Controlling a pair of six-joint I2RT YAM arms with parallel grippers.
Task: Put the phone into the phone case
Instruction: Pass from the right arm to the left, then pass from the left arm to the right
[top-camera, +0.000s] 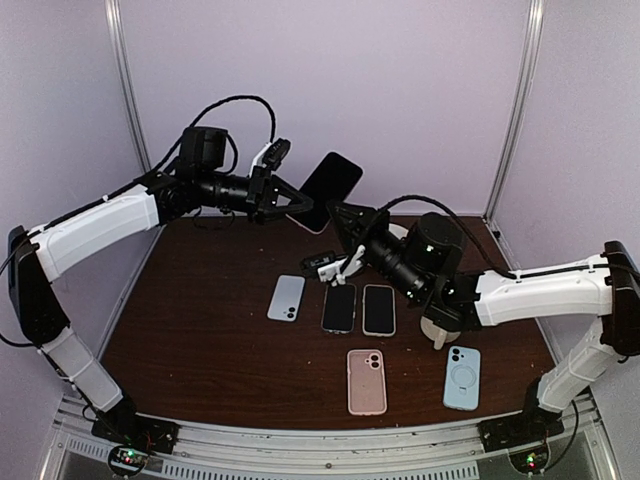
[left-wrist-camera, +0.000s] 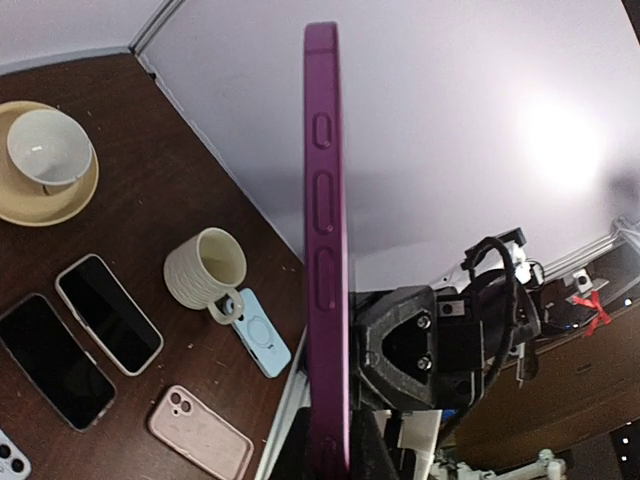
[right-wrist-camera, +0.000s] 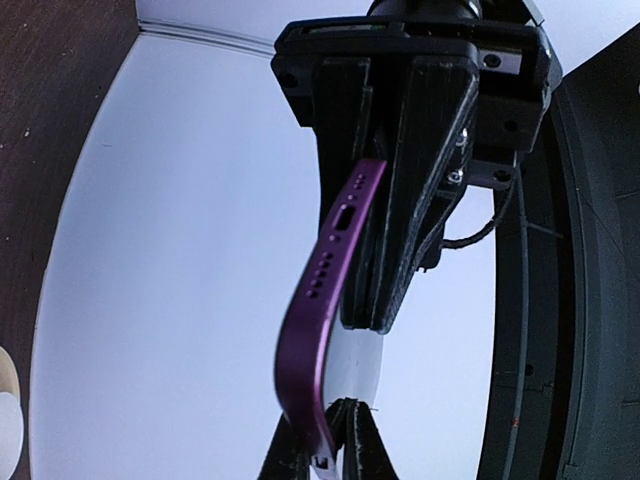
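A purple phone case is cradling a dark-screened phone (how fully seated, I cannot tell), its raised side buttons and port holes showing, and is hanging tilted above the far side of the table, while the left gripper and right gripper are both pinching its lower end.

Phone aloft between left gripper and right gripper, above table rear, behind row of phones.
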